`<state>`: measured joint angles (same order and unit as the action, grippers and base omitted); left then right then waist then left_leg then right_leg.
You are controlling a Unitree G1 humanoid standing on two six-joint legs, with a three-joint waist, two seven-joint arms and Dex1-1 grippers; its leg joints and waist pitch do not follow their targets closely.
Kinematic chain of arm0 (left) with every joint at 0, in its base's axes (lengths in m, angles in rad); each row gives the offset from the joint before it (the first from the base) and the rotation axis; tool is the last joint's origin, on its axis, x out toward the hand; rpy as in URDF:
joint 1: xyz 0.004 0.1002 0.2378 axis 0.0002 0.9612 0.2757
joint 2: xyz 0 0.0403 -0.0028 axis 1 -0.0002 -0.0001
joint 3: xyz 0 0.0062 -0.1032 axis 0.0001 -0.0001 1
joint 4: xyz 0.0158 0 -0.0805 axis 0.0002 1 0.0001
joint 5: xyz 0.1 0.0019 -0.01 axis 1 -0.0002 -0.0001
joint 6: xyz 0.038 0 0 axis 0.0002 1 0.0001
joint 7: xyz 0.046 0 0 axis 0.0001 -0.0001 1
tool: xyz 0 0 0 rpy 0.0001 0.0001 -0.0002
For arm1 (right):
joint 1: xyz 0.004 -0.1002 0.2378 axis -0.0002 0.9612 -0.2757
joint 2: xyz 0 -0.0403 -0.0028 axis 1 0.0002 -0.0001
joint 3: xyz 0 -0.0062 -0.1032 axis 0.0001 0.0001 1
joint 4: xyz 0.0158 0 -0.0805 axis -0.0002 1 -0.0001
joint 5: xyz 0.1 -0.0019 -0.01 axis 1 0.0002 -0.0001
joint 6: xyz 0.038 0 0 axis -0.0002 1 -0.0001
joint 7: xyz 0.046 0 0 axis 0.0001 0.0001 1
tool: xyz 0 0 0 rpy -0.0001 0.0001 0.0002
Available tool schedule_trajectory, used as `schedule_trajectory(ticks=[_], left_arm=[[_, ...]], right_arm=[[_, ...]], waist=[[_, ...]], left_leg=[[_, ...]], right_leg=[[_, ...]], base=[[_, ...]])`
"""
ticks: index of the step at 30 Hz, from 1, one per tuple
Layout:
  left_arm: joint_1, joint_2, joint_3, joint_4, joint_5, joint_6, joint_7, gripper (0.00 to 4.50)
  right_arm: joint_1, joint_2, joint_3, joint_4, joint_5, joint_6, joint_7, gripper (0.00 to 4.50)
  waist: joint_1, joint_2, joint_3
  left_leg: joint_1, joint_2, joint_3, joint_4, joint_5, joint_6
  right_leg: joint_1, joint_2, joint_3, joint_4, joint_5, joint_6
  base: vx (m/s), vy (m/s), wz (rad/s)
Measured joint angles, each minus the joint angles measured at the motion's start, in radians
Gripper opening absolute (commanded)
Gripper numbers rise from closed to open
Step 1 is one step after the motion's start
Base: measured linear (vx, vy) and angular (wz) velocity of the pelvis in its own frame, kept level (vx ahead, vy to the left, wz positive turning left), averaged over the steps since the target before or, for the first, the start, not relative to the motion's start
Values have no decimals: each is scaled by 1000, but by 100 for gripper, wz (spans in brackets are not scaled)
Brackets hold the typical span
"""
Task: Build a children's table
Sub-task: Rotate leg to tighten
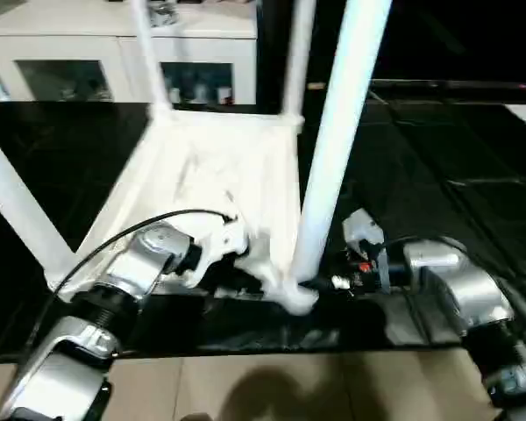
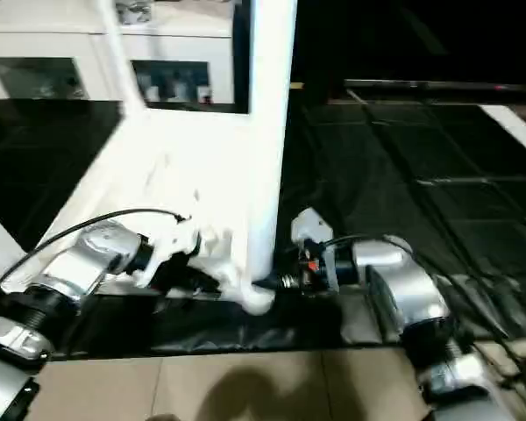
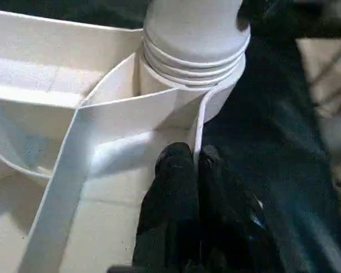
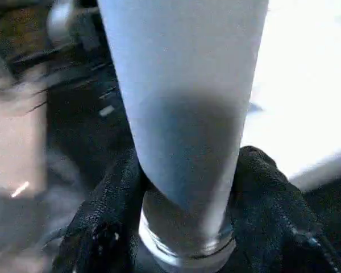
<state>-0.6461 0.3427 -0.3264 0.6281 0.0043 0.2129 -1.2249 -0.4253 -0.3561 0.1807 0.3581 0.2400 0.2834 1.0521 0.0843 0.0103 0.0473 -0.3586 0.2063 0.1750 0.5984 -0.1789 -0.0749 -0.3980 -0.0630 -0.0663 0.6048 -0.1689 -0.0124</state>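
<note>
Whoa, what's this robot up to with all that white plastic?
It is putting together a children's table. The tabletop lies upside down on a dark table surface, with four legs standing up from its corners. The right gripper has its fingers around the base of the nearest leg, just above the corner socket, where the leg's threaded end is still partly showing. The left gripper, fingers shut, grips the tabletop's outer rim beside that socket. A white cabinet stands behind.

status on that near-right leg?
Right gripper clamped on leg base at corner socket. Left gripper shut on tabletop rim. Nothing in the way.
</note>
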Motion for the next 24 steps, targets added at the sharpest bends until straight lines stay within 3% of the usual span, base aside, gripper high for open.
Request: schedule_trajectory(ticks=[4, 6, 12, 16, 17, 24], left_arm=[[-5, -45, 48, 2, 2, 87, 140, 0], [-7, -57, 58, 2, 2, 105, 172, 0], [-24, -130, 124, 2, 14, 182, 395, 0], [-27, -145, 127, -8, 18, 195, 427, 0], [-27, -144, 126, -13, 19, 195, 425, 0], [-27, -115, 111, -23, 21, 171, 380, 0]], right_arm=[[-2, 114, -58, 2, -35, 46, -235, 196], [-12, 137, -65, 6, -41, 59, -289, 195], [-129, 308, -139, 140, -80, 76, -600, 195], [-134, 327, -149, 137, -96, 72, -643, 195], [-130, 327, -149, 133, -97, 64, -643, 251], [-102, 335, -154, 108, -79, 32, -604, 313]], waist=[[-36, -4, 3], [-46, -4, 3], [-82, -9, 4], [-76, -11, 3], [-72, -11, 3], [-66, -11, 3]], left_leg=[[1, 0, -5, -1, 1, -2], [1, 0, -6, -2, 1, -3], [-4, -1, -9, -2, 1, -3], [-5, -2, -8, -3, -5, -4], [-5, -1, -7, -5, -5, -5], [-7, 0, -6, -12, -4, -6]], right_leg=[[-2, 0, -5, -1, 0, 0], [-3, 0, -6, -4, 0, 0], [-9, 1, -7, -12, 2, -4], [-10, 1, -4, -11, 12, -8], [-11, 2, -5, -10, 13, -9], [-17, 4, -4, -10, 14, -13]], base=[[0, 0, 0], [0, 0, 0], [0, 0, 0], [0, 0, 0], [0, 0, 0], [0, 0, 0]])
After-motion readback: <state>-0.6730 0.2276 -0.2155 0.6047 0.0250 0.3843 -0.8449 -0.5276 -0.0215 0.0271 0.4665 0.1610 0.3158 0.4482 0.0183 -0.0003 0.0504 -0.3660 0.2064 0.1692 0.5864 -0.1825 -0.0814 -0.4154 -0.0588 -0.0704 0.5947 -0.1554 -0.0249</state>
